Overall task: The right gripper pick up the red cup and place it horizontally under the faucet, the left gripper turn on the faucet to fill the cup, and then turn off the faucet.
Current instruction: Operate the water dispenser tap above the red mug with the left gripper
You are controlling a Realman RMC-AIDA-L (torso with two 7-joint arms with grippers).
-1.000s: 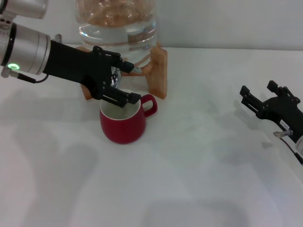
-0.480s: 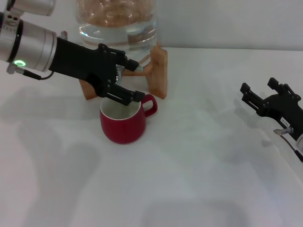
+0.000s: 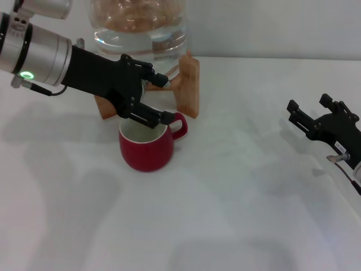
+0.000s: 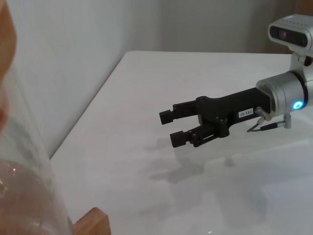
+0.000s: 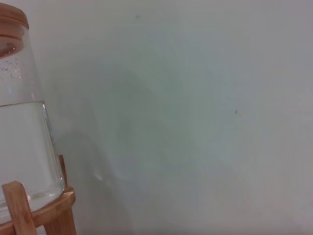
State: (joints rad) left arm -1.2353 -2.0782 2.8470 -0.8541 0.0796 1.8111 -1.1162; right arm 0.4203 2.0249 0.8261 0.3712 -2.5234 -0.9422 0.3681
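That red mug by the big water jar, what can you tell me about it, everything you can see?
The red cup is a rounded, glossy dark-red mug with a white inside and one loop handle pointing toward the robot's right. It stands upright on the white table, just in front of the jug's wooden stand. The left hand hangs over its rim at the tap; whether they touch is unclear. The contents cannot be seen.

A white table [image 3: 225, 214] meets a plain pale wall [image 3: 271, 25] behind it.
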